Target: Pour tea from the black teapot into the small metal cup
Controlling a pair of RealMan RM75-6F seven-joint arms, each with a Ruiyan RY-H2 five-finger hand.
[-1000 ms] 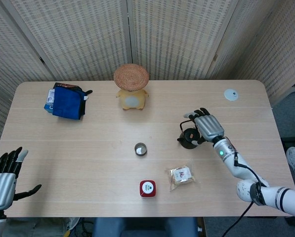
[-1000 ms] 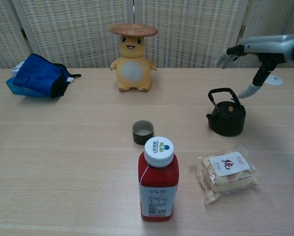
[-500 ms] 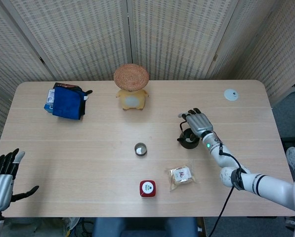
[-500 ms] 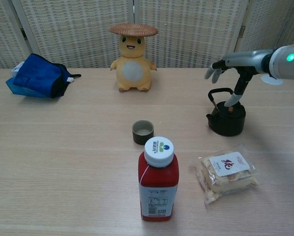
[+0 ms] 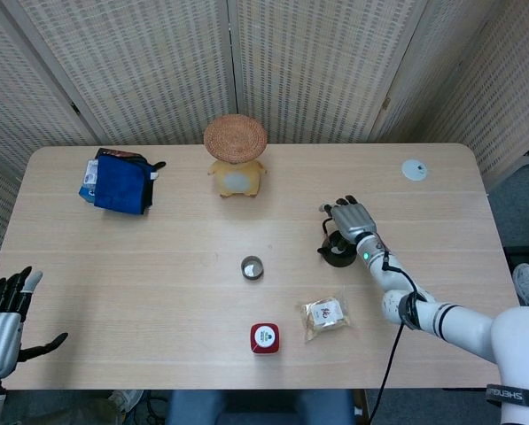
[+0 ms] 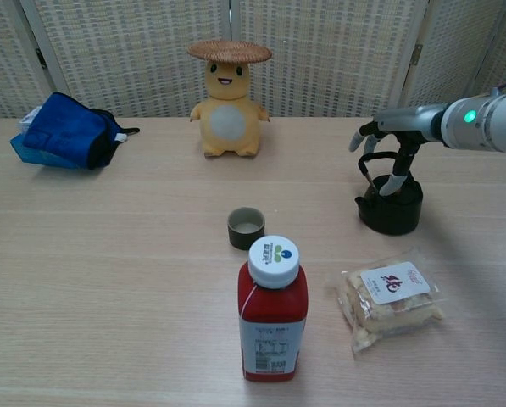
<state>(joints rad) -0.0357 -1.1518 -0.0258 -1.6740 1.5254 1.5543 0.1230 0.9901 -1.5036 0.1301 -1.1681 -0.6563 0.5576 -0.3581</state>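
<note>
Black teapot [image 6: 390,208] lid and handle partly behind right hand [image 6: 386,138].

Pale wood table [image 5: 158,266] with teapot [image 6: 390,206], cup [image 6: 246,227], red bottle [image 6: 273,309], snack packet [image 6: 391,297], blue bag [image 5: 118,181], plush toy [image 6: 228,99].

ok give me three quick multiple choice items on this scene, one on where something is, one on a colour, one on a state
1. Where is the small metal cup?
A. beside the blue bag
B. mid-table, just behind the red bottle
C. on the snack packet

2. What colour is the bottle's cap?
A. white
B. black
C. yellow

3. What is the right hand doing?
A. lying flat on the table
B. lifting the teapot high
C. reaching onto the handle of the teapot, which sits on the table

Answers:
1 B: the chest view shows it behind the red bottle.
2 A: the cap is white.
3 C: the right hand is at the handle of the black teapot, which rests on the table.
</note>
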